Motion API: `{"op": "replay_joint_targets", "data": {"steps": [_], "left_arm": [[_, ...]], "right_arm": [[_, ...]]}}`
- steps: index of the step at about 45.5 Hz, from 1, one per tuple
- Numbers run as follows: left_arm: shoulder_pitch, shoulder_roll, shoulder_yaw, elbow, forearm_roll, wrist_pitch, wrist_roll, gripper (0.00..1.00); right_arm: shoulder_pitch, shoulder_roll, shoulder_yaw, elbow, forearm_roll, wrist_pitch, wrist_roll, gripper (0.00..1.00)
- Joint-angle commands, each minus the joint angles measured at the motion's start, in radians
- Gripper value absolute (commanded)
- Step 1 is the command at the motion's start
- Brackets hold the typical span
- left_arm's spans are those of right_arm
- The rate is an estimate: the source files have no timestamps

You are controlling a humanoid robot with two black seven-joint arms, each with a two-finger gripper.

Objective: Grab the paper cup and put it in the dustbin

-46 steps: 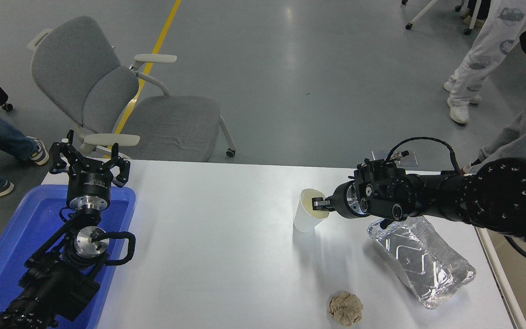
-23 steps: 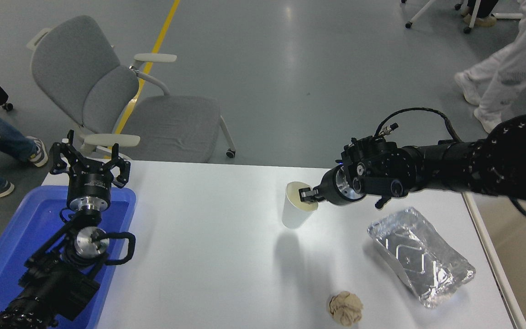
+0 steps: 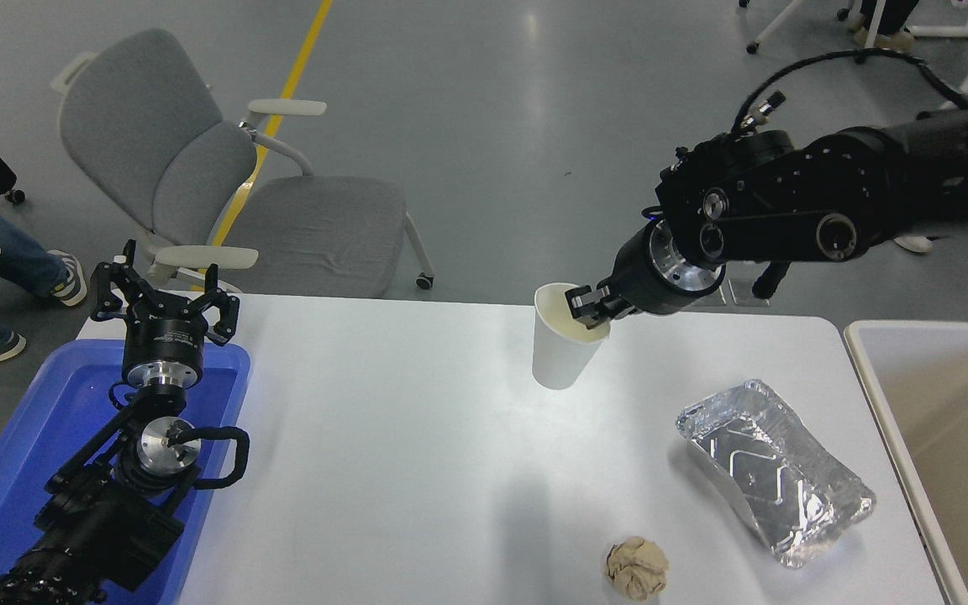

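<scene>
1. Head view, key relation: the dustbin (image 3: 938, 437) sits off the table's right edge, only part of it in frame. It lies at about 4 o'clock from the cup (image 3: 566, 344), well apart. Judged: the carry has to go rightward and toward the robot, over or past the foil tray (image 3: 774, 466).

2. Cup: held clear of the table (image 3: 383, 437), with a soft shadow on the white top well below it. Its long axis is near upright, mouth up and tipped a little toward the arm. Pale inside showing.

3. Right gripper (image 3: 589, 307): reaches in from 2 o'clock, closed down on the cup's rim at its right side. One finger (image 3: 578, 300) sits inside the mouth; the other is hidden behind the wall. Narrow pinch, nothing else held.

4. Left gripper (image 3: 163, 304): parked at lower left over the blue tub (image 3: 13, 445), fingers spread, holding nothing. Far from cup and dustbin; the right arm is plainly the nearer.

5. Paper ball (image 3: 637, 568) lies at 6 o'clock from the cup, near the table's front edge, off the likely path.

6. Risk, judged: a rim pinch on thin paper could let the cup swing or slip on a fast sweep.
</scene>
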Motion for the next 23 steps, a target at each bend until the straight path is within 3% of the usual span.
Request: {"op": "replay_joint_targets", "data": {"steps": [1, 15, 23], "left_arm": [[0.0, 0.0, 0.0, 0.0, 0.0, 0.0, 0.0, 0.99], [0.0, 0.0, 0.0, 0.0, 0.0, 0.0, 0.0, 0.99], [0.0, 0.0, 0.0, 0.0, 0.0, 0.0, 0.0, 0.99]], "right_arm": [[0.138, -0.043, -0.003, 0.03, 0.008, 0.075, -0.029, 0.0], [0.217, -0.104, -0.006, 0.03, 0.008, 0.105, -0.056, 0.0], [0.237, -0.233, -0.011, 0.022, 0.01, 0.098, -0.107, 0.0]]}}
